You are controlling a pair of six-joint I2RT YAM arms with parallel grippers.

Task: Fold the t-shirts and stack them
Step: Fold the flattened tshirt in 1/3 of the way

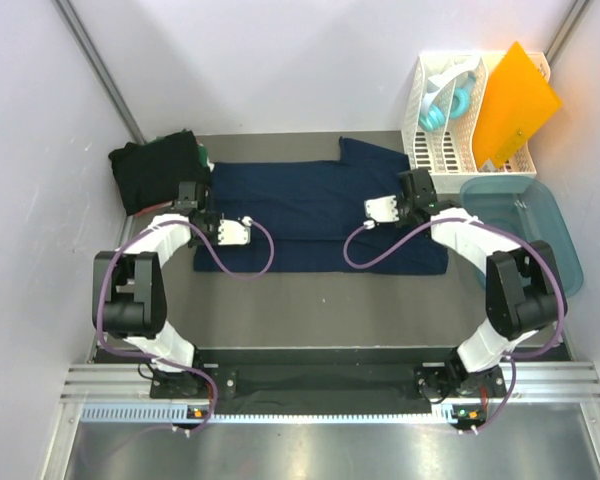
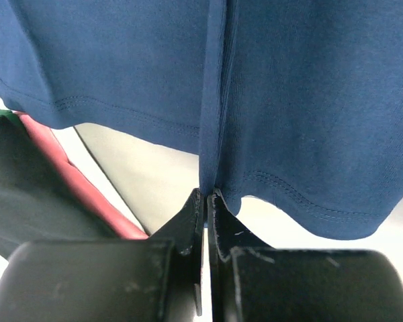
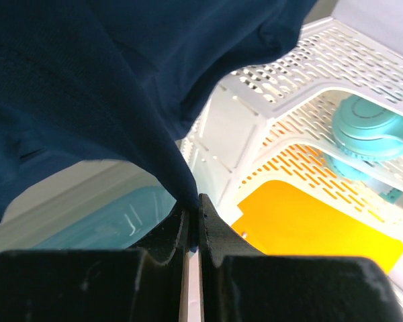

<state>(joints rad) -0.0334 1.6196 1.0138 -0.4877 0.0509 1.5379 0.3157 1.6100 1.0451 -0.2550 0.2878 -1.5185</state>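
Surface [image 1: 320,300]: grey, pale walls left, right and far.
Navy t-shirt [image 1: 310,200]: spread across the middle.
Left pincer [image 2: 207,198]: clamped on its hem, left end.
Right pincer [image 3: 193,201]: clamped on its cloth, right end, near white rack [image 1: 435,140].
Dark shirts [image 1: 155,172]: piled far left.

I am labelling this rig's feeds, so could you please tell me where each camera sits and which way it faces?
Top external: above, behind the bases, looking down on navy t-shirt, white rack, teal tub; both arms show.
Left wrist: looks along the left gripper, shut on the shirt's edge.
Right wrist: looks along the right gripper, shut on the shirt, towards the rack.
Shared: all show the navy t-shirt.
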